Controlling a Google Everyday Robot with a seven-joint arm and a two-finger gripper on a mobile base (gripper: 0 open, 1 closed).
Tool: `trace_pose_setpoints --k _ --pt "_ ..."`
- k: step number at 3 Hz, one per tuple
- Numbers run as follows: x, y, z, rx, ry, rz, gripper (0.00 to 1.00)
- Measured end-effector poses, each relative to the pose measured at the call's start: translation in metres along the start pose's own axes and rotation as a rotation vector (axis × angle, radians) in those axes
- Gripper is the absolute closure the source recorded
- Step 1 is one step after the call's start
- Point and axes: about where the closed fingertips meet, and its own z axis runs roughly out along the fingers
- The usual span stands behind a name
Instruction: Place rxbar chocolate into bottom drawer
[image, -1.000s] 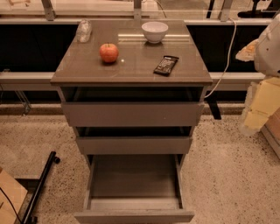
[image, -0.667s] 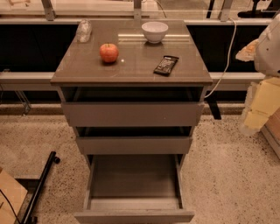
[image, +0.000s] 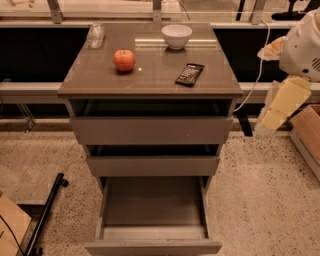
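The rxbar chocolate (image: 189, 74), a flat black-wrapped bar, lies on the right half of the cabinet top (image: 100, 80). The bottom drawer (image: 153, 210) is pulled wide open at floor level and nothing shows inside it. My gripper (image: 280, 105) hangs at the right edge of the view, to the right of the cabinet and about level in the view with the cabinet top's front edge. It is well clear of the bar and holds nothing that I can see.
A red apple (image: 124, 60), a white bowl (image: 176, 36) and a clear plastic bottle (image: 95, 35) share the cabinet top. The top drawer (image: 150, 129) and middle drawer (image: 152, 165) stand slightly open. A cardboard box (image: 307, 135) sits at the right, a black bar (image: 47, 212) lies on the floor at the left.
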Motion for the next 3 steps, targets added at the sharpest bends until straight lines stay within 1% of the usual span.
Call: trace_pose_setpoints --k 1,2,3 --pt "-0.009 -0.0307 0.0207 -0.012 -0.07 -0.008 0.0" --pt "-0.0088 -0.0338 0.0227 -0.012 -0.074 -0.005 0.0" --pt "-0.0075 -0.0345 0.0302 -0.012 -0.082 0.036 0.0"
